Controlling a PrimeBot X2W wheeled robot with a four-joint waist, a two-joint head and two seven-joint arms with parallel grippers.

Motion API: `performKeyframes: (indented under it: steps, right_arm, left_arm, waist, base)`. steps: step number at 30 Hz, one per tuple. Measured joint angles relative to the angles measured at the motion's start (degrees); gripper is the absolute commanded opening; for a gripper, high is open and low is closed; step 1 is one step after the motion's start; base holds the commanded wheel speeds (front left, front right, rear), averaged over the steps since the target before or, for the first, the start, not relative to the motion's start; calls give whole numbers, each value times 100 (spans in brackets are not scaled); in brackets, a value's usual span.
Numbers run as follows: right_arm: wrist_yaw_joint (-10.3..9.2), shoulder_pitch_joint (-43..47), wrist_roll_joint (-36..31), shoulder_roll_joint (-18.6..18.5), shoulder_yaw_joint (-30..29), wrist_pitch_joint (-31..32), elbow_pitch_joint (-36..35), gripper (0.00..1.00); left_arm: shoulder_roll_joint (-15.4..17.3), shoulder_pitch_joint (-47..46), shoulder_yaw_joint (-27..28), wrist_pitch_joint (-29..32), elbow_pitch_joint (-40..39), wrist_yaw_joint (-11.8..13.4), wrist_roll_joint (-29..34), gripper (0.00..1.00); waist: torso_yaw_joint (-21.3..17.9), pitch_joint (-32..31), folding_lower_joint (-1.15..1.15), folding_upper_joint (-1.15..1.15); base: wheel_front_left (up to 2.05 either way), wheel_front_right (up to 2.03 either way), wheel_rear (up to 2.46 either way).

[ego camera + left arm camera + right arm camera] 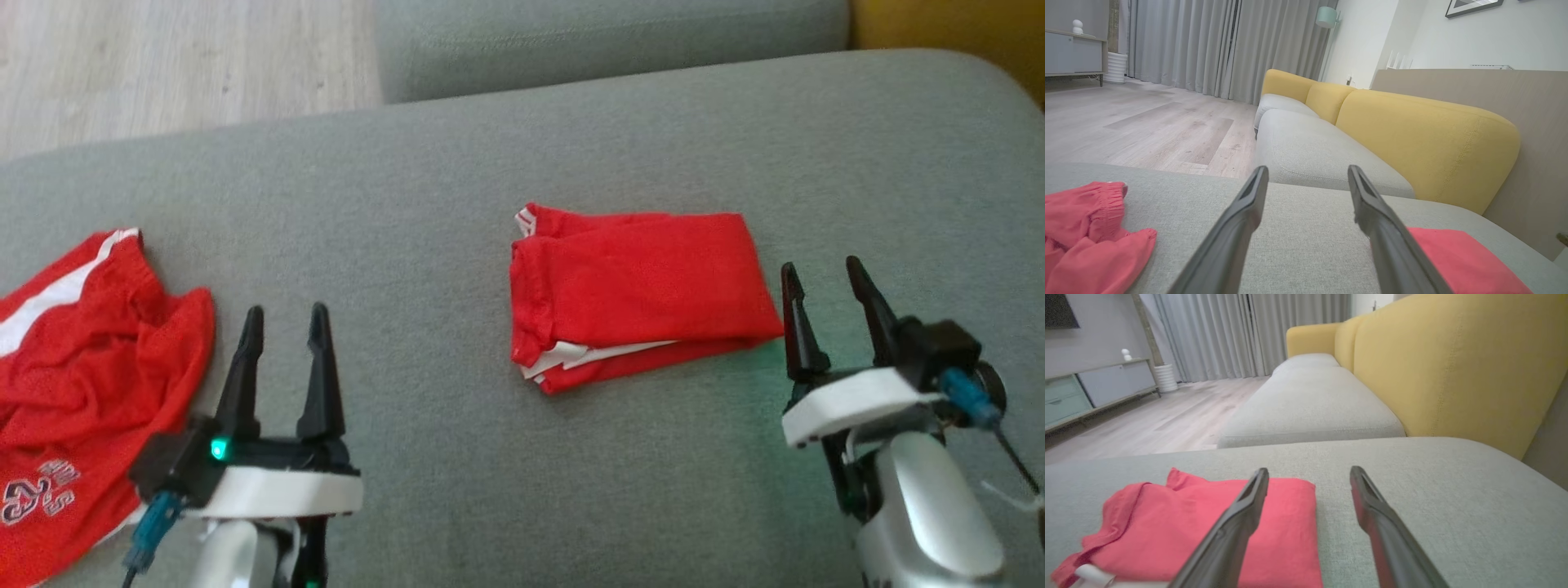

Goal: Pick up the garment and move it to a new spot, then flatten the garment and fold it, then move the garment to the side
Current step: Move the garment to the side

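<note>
1. Left claw: I read both dark fingers spread wide with nothing between them. In the left wrist view only bare grey fabric shows in the gap.
2. Right claw: its fingers are likewise parted wide and empty. The right wrist view shows the folded red garment's right end in the left part of the gap, with bare cushion beside it.
3. Folded red garment: it lies flat on the grey sofa seat cushion, between the two claws and much nearer the right one. Its right-hand corner sits just beside the right claw's left finger; I cannot tell whether they touch. White trim shows at the layered edges on the side facing the left claw.
4. In the right wrist view, that claw's left finger crosses over the garment's right part, and the rest of the cloth spreads out to the left of the finger.
5. Crumpled red shorts: they lie loose and unfolded just left of the left claw, apart from its fingers. They carry a white side stripe and white printed lettering.
6. Beyond both claws' fingertips I see a second grey seat cushion, with a yellow backrest to its right and a pale wood floor to its left.
</note>
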Motion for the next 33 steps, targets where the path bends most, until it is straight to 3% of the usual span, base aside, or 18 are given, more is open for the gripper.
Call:
performKeyframes:
  steps: [12,21,22,23,24,33]
  right_arm:
    - [0,-1002,130,0,-546,409,1734,100]
    - [0,-1544,183,-11,-419,512,2602,100]
    - [0,-1608,196,-16,-409,503,2673,79]
    - [0,-1661,223,-25,-404,497,2741,44]
    - [0,-1703,248,-33,-388,482,2791,0]
    - [0,-1884,-553,-4,-278,146,2906,0]
  left_arm:
    - [-11,-389,-265,-7,57,-2,1,100]
    - [-12,-557,-309,-8,57,-2,-1,100]
    - [-12,-566,-309,-8,57,-2,-4,100]
    - [-12,-570,-309,-8,57,-2,-25,100]
    - [-12,-573,-310,-8,59,-2,-41,100]
    - [-14,-698,-335,-24,29,-2,-40,100]
  waist:
    - [500,581,1,0]
    - [703,844,1,0]
    - [711,864,1,0]
    - [715,879,1,0]
    - [713,889,0,0]
    - [444,800,0,0]
  base:
    - [0,0,0]
    - [0,0,0]
    - [0,0,0]
    - [0,0,0]
    - [0,0,0]
    - [0,0,0]
